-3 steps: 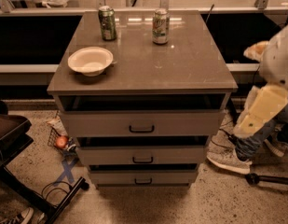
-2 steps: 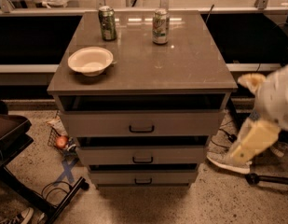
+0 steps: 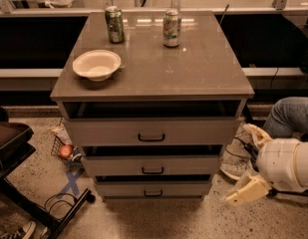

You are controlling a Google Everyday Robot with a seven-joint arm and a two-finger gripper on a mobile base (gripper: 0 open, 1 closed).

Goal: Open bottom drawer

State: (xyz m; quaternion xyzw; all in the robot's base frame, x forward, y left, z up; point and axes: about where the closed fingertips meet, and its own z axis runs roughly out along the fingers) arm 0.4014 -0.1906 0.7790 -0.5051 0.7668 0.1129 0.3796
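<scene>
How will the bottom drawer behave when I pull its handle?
Bottom drawer looks rigid, so it should likely slide straight rather than flex. Its small bar handle offers little purchase; a grip may slip. The gripper hangs low, right of the cabinet, not touching it.

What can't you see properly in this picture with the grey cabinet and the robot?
- Camera view: inside the shallow grey bottom drawer, shadowed under the middle drawer.
- Camera view: the arm behind the white-and-tan gripper, low at the cabinet's right, cut by the right edge.
- Camera view: wording on two green drink cans, too small.
</scene>
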